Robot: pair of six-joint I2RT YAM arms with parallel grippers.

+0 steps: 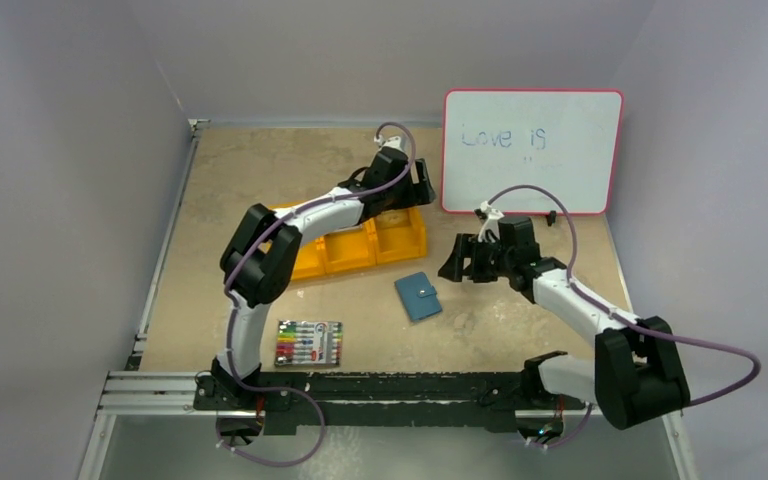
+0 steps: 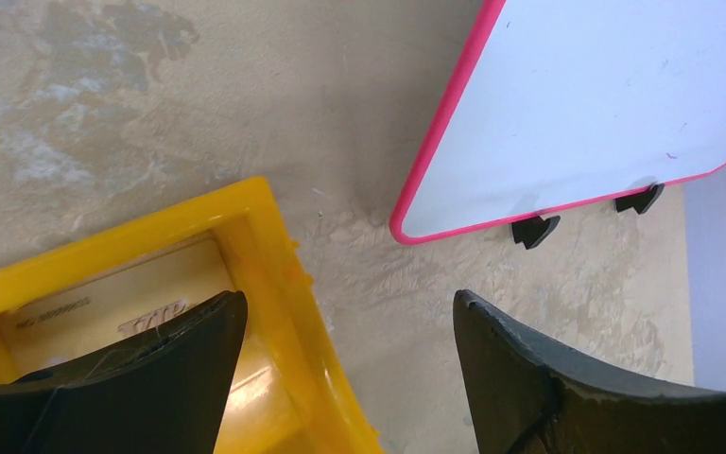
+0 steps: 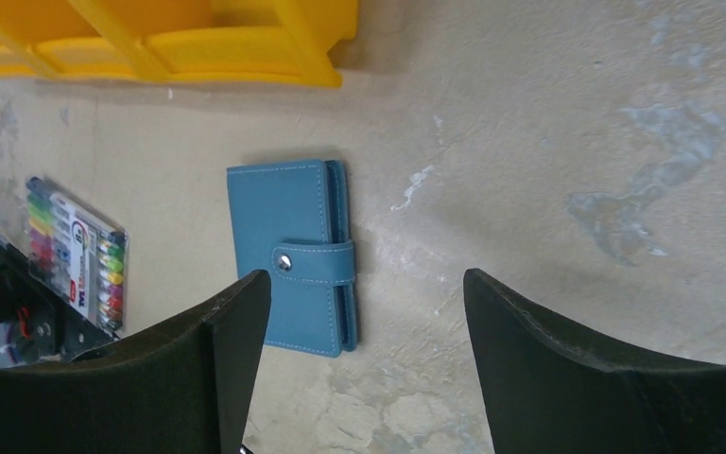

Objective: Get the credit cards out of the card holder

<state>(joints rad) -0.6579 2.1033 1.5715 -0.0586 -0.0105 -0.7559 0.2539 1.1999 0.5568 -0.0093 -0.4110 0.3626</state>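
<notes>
Overhead view: we see the teal card holder (image 1: 418,296) lying flat on the table (image 1: 260,180) just below the centre of the frame, closed and apart from both grippers. In the right wrist view its snap tab (image 3: 314,265) is fastened across the open edge. There the holder sits left of centre, its lower left corner hidden behind one finger of the right gripper (image 3: 367,284). That gripper's jaws stand wide apart with the holder's right part and bare table showing between them. Overhead, it hovers just right of the holder, pointing left.

The left gripper (image 2: 347,312) also has its jaws spread and empty. In its wrist view one finger lies over an end compartment of the yellow-orange bin (image 2: 255,236), the other over the table. Overhead, the left arm reaches to the upper centre, with its gripper above the bin's right end and beside the pink-framed whiteboard (image 1: 530,150) standing at the upper right. A pack of coloured markers (image 1: 309,343) lies lower left of centre, well apart from the holder
</notes>
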